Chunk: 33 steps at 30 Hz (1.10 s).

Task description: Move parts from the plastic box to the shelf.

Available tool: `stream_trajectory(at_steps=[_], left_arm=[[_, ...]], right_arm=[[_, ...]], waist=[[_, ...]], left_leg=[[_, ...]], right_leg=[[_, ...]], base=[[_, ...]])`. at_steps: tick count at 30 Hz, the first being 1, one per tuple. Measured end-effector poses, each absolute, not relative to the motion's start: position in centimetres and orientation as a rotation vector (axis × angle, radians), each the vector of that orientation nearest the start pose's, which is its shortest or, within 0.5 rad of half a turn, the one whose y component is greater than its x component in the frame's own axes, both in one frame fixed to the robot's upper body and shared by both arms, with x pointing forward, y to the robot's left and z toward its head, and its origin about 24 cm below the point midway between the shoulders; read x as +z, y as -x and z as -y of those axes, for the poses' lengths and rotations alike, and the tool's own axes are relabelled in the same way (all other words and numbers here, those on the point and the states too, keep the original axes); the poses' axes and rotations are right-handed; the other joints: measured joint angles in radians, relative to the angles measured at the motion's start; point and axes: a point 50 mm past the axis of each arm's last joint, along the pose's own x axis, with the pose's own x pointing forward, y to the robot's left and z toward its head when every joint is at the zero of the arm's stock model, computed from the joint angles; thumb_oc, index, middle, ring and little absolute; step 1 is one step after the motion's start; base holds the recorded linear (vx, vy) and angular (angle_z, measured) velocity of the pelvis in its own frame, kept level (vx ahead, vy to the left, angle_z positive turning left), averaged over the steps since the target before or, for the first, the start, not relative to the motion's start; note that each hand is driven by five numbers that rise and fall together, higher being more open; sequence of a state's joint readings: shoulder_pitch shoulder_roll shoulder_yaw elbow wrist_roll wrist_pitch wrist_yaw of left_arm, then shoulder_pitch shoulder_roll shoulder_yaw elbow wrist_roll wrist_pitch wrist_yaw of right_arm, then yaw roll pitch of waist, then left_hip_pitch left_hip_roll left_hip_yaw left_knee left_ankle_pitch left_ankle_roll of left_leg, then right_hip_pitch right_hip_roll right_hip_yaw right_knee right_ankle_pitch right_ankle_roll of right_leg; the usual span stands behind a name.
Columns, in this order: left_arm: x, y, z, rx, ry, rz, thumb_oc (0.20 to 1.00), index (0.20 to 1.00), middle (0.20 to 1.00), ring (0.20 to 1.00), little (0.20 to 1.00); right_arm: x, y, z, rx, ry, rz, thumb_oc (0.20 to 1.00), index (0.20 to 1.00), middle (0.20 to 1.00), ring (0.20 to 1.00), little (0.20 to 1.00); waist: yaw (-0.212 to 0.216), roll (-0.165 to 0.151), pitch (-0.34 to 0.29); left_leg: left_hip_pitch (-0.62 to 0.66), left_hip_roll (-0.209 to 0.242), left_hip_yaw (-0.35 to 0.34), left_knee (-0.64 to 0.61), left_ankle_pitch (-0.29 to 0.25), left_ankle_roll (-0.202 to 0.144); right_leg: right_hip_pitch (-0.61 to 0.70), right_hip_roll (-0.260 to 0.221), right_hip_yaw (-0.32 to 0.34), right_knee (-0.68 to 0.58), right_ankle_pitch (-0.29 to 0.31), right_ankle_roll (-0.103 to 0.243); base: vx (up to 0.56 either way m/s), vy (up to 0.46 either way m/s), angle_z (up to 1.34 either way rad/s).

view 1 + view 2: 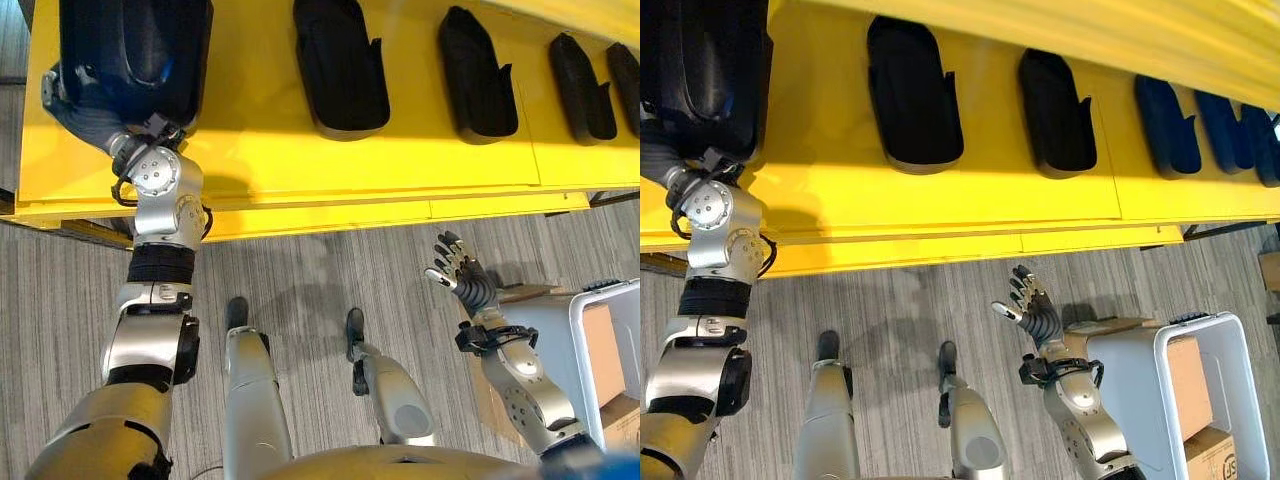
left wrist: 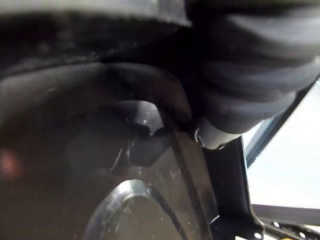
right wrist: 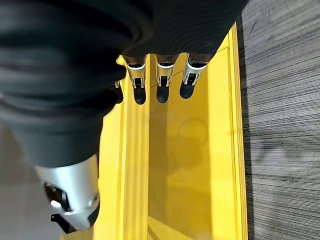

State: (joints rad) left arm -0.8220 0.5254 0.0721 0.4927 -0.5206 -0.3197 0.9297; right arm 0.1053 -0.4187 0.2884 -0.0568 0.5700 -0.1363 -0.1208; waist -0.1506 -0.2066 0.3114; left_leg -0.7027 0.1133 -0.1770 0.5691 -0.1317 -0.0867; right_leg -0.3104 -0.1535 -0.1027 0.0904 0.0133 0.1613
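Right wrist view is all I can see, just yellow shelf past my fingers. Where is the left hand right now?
Observer: The left hand is up at the near edge of a large black part at the left end of the yellow shelf. I cannot tell whether it grips the part.
Operator: Anything else on that shelf?
Observer: At least five more black parts lie in a row to the right of the large one, apart from each other.
Operator: And the plastic box?
Observer: The plastic box stands on the floor on your right, beside the right arm, with brown cartons inside. The right hand is open, above the floor to the box's left.
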Motion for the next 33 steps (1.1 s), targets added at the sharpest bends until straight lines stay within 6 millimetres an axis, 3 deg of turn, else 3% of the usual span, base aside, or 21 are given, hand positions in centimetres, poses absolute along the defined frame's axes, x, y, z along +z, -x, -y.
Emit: stream_trajectory(at_steps=[10, 15, 21, 22, 23, 29, 30, 31, 32, 33], left_arm=[[25.9, -34.3, -28.6, 0.994, 0.428, 0.657, 0.200, 0.200, 0.200, 0.200, 0.200], [26.2, -34.6, -28.4, 0.982, 0.416, 0.663, 0.200, 0.200, 0.200, 0.200, 0.200], [26.2, -34.8, -28.0, 0.965, 0.397, 0.661, 0.200, 0.200, 0.200, 0.200, 0.200], [25.6, -35.1, -27.8, 0.960, 0.399, 0.632, 0.200, 0.200, 0.200, 0.200, 0.200], [25.6, -35.2, -27.9, 0.958, 0.391, 0.631, 0.200, 0.200, 0.200, 0.200, 0.200], [24.7, -35.7, -27.3, 0.930, 0.424, 0.584, 0.200, 0.200, 0.200, 0.200, 0.200], [24.5, -35.8, -27.2, 0.926, 0.435, 0.572, 0.288, 0.288, 0.288, 0.288, 0.288], [24.4, -35.9, -27.1, 0.924, 0.443, 0.567, 0.536, 0.536, 0.536, 0.536, 0.536], [24.1, -36.1, -26.6, 0.905, 0.469, 0.554, 0.611, 0.611, 0.611, 0.611, 0.611], [24.0, -36.1, -26.5, 0.895, 0.505, 0.554, 0.909, 0.909, 0.909, 0.909, 0.909]], right_arm=[[4.0, -23.0, 16.9, 0.117, -0.194, -0.025, 1.000, 1.000, 1.000, 1.000, 1.000], [4.2, -23.1, 16.7, 0.127, -0.190, -0.015, 1.000, 1.000, 1.000, 1.000, 1.000], [4.2, -22.9, 16.6, 0.138, -0.184, -0.016, 1.000, 1.000, 1.000, 1.000, 1.000], [4.1, -22.8, 16.4, 0.145, -0.189, -0.019, 1.000, 1.000, 1.000, 1.000, 1.000], [4.2, -22.8, 16.4, 0.146, -0.189, -0.016, 1.000, 1.000, 1.000, 1.000, 1.000], [4.3, -22.8, 16.3, 0.151, -0.192, -0.012, 1.000, 1.000, 1.000, 1.000, 1.000], [4.3, -22.8, 16.3, 0.151, -0.192, -0.012, 1.000, 1.000, 1.000, 1.000, 1.000], [4.3, -22.8, 16.3, 0.151, -0.192, -0.012, 1.000, 1.000, 1.000, 1.000, 1.000], [4.3, -22.8, 16.3, 0.153, -0.192, -0.012, 1.000, 1.000, 1.000, 1.000, 1.000], [4.3, -22.8, 16.2, 0.154, -0.192, -0.014, 1.000, 1.000, 1.000, 1.000, 1.000]], waist=[[-0.002, -0.008, -0.004], [-0.003, -0.029, -0.020], [-0.014, -0.043, -0.046], [-0.014, -0.047, -0.074], [-0.017, -0.046, -0.079], [-0.019, -0.040, -0.099], [-0.019, -0.036, -0.101], [-0.019, -0.035, -0.102], [-0.019, -0.033, -0.103], [-0.017, -0.026, -0.106]], left_leg=[[-0.052, -0.018, -0.011, 0.031, -0.013, 0.011], [-0.058, -0.022, 0.001, 0.037, -0.017, 0.017], [-0.073, -0.027, 0.005, 0.045, -0.033, 0.020], [-0.078, -0.028, 0.010, 0.057, -0.039, 0.028], [-0.082, -0.030, 0.013, 0.061, -0.042, 0.031], [-0.082, -0.029, 0.021, 0.067, -0.045, 0.032], [-0.082, -0.029, 0.022, 0.067, -0.045, 0.033], [-0.082, -0.029, 0.023, 0.067, -0.045, 0.033], [-0.082, -0.030, 0.025, 0.067, -0.045, 0.033], [-0.082, -0.032, 0.027, 0.066, -0.045, 0.034]], right_leg=[[-0.028, -0.010, -0.019, 0.003, -0.006, 0.004], [-0.030, -0.016, -0.019, -0.002, -0.003, 0.011], [-0.030, -0.024, -0.019, -0.022, -0.003, 0.007], [-0.029, -0.025, -0.015, -0.028, -0.004, 0.006], [-0.031, -0.028, -0.017, -0.030, 0.005, 0.019], [-0.031, -0.030, -0.011, -0.034, 0.005, 0.019], [-0.031, -0.031, -0.011, -0.034, 0.005, 0.019], [-0.031, -0.032, -0.011, -0.034, 0.005, 0.019], [-0.031, -0.033, -0.009, -0.037, 0.005, 0.019], [-0.031, -0.036, -0.009, -0.038, 0.005, 0.018]], base=[[0.06, -0.007, 0.05], [0.04, 0.004, 0.00], [0.04, 0.007, 0.01], [0.05, 0.033, -0.01], [0.04, 0.032, -0.08], [0.02, 0.002, -0.02], [0.00, 0.000, 0.00], [0.00, 0.000, 0.00], [0.00, 0.000, 0.00], [0.00, 0.000, 0.00]])
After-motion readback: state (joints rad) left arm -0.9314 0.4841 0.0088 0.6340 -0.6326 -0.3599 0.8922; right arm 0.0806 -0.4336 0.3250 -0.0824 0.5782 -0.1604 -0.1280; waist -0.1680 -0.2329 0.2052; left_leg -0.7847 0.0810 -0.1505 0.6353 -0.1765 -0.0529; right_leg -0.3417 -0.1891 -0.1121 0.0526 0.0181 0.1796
